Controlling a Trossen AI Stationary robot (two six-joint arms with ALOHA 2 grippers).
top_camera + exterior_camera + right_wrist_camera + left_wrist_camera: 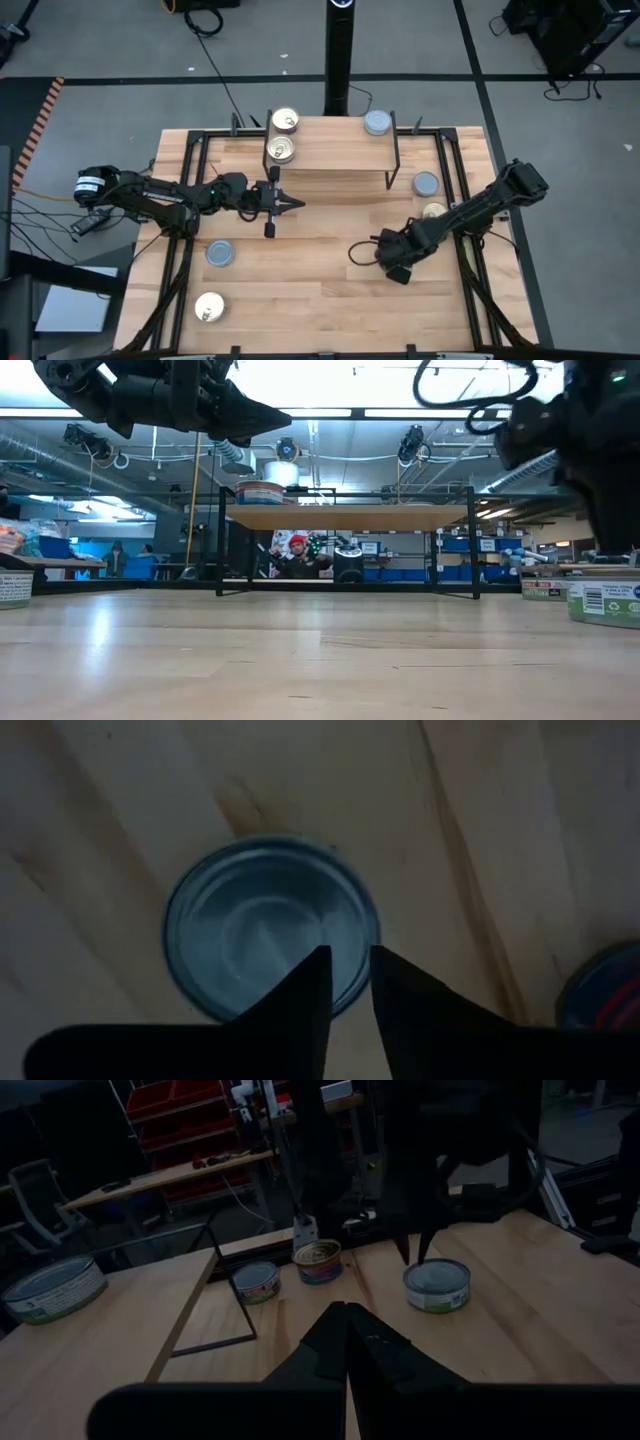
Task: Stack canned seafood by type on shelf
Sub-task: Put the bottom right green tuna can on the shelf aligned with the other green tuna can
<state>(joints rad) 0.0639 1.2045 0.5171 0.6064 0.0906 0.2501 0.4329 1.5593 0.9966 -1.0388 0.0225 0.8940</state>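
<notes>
The shelf [335, 155] is a light-wood board on black wire legs at the table's far side. It carries two gold-lidded tins [285, 122] [281, 150] and one blue-grey tin [377, 122]. My right gripper [395, 263] [350, 958] points down over a blue-grey tin [250, 925] [437, 1285] that sits flat on the table, right of centre. Its fingertips are a narrow gap apart and seem to hang just above the lid. My left gripper [298, 203] [347, 1312] is shut and empty, held level in front of the shelf's left end.
More tins stand on the table: a blue-grey one [426, 184] and a gold one [434, 211] beside my right arm, a blue-grey one [220, 253] and a gold one [209, 307] near the left edge. Bare wood lies at the table's centre and near side.
</notes>
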